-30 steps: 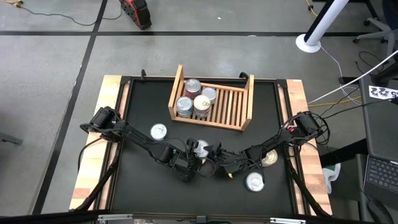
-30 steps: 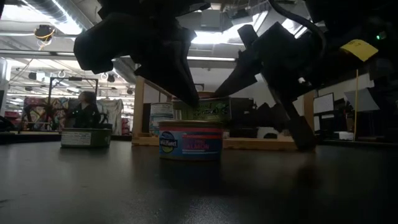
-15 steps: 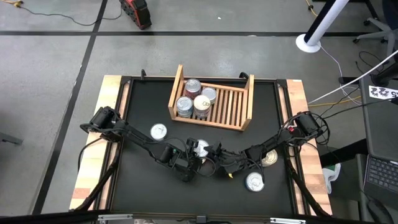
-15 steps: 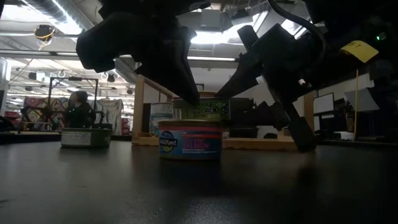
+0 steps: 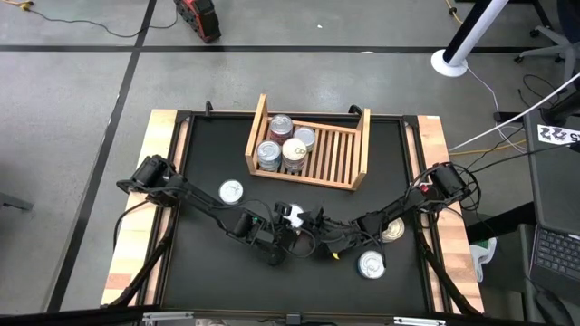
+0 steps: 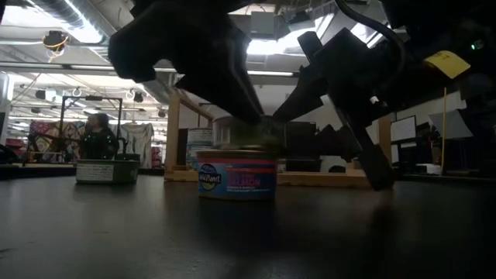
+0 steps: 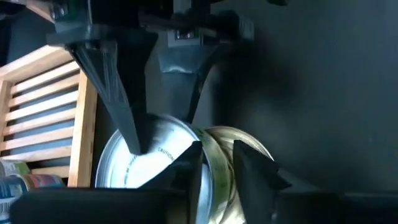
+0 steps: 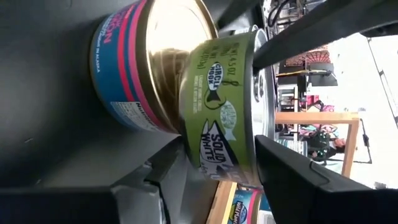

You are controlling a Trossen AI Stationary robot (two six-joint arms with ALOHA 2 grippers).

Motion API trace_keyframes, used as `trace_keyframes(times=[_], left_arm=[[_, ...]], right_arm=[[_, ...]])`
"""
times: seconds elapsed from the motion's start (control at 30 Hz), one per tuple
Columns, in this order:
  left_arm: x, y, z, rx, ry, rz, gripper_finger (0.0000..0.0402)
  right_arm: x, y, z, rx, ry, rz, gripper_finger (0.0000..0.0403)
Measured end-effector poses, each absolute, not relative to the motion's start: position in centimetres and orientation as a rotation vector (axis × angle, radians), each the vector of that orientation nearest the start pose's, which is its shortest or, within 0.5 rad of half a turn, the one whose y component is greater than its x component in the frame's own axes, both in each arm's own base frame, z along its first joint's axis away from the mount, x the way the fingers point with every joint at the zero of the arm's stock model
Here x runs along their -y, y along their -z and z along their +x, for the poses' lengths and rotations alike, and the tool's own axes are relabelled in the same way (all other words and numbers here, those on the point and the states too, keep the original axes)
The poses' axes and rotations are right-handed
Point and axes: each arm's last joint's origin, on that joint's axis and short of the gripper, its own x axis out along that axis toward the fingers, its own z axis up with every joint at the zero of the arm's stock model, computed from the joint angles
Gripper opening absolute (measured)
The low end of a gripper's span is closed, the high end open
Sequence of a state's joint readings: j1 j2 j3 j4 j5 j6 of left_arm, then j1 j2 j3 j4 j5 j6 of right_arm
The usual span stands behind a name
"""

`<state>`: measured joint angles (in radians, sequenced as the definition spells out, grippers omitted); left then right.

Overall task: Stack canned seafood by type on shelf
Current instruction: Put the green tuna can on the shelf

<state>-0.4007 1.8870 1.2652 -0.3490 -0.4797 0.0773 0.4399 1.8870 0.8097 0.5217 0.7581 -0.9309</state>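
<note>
Tins: in the high view, four stand clustered at the left end of the shelf [image 5: 310, 150], which sits at the far middle of the table [image 5: 204, 263]. One tin [image 5: 231, 191] lies left of the shelf's near side, and two more tins [image 5: 372, 264] lie near the right arm. Both hands meet just in front of the shelf, at a white-lidded tin [image 5: 291, 214]; the left hand [image 5: 279, 228] is on its left, the right hand [image 5: 313, 225] on its right.

In the low view, a blue tin [image 6: 237, 174] with a pink band stands on the table in front of the shelf. Both hands come down to a second tin on top of it, blurred here. Another tin [image 6: 107, 170] stands farther left.

In the left wrist view, the left hand's fingers [image 7: 255, 174] stand slightly apart over the rim of the upper tin, gripping nothing that I can see. The right hand's fingers hold the white-lidded tin [image 7: 158, 158].

In the right wrist view, the right hand [image 8: 217, 174] holds the green tin [image 8: 221, 106] by its top and bottom, resting on the blue tin's gold lid [image 8: 168, 56].
</note>
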Motion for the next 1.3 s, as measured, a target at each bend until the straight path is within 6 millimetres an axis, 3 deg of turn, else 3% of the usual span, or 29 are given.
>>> trace_keyframes(times=[0.2, 0.5, 0.97, 1.3], left_arm=[[14.0, -19.5, 36.0, -0.855, -0.049, 0.480, 0.0124], [14.1, -20.8, 36.4, -0.815, -0.076, 0.460, 0.0127], [14.0, -20.7, 36.3, -0.820, -0.088, 0.467, 0.0127], [12.9, -20.3, 36.1, -0.890, -0.135, 0.436, 0.0127]], right_arm=[[-12.9, -12.3, 32.2, -0.572, 0.106, -1.172, 0.0181], [-12.8, -12.4, 32.3, -0.584, 0.150, -1.175, 0.0181], [-12.7, -12.3, 32.2, -0.593, 0.171, -1.161, 0.0180], [-12.7, -12.3, 32.2, -0.598, 0.158, -1.164, 0.0129]])
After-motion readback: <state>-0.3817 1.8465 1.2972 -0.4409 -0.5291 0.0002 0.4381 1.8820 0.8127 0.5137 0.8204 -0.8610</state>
